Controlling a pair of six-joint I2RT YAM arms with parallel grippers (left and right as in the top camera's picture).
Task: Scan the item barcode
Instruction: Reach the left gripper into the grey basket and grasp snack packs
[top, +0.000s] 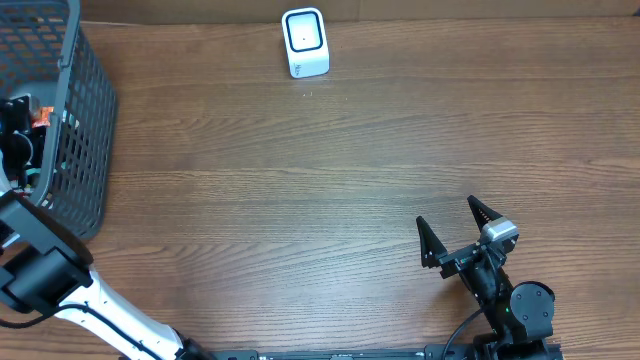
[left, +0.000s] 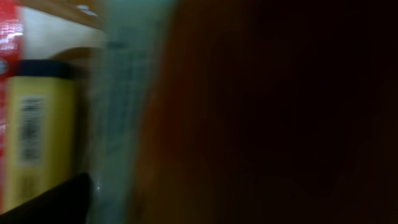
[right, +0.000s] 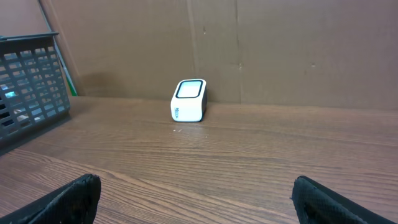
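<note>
Overhead, my left gripper (top: 18, 140) sits wide-fingered in the black mesh basket (top: 85, 120): the pick, I judge. Left wrist, blurred: the yellow barcoded box (left: 37, 124) lies alongside, outside my fingers. Right wrist: my right gripper (right: 196, 186) gapes empty before the white boxy scanner (right: 188, 99).

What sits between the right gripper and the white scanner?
Only bare table lies between the right gripper and the white scanner; overhead and right wrist views both show it.

One white scanner (top: 304, 42) and one black mesh basket (top: 80, 110) share the surface (top: 300, 200). One yellow box (left: 37, 124) shows.
</note>
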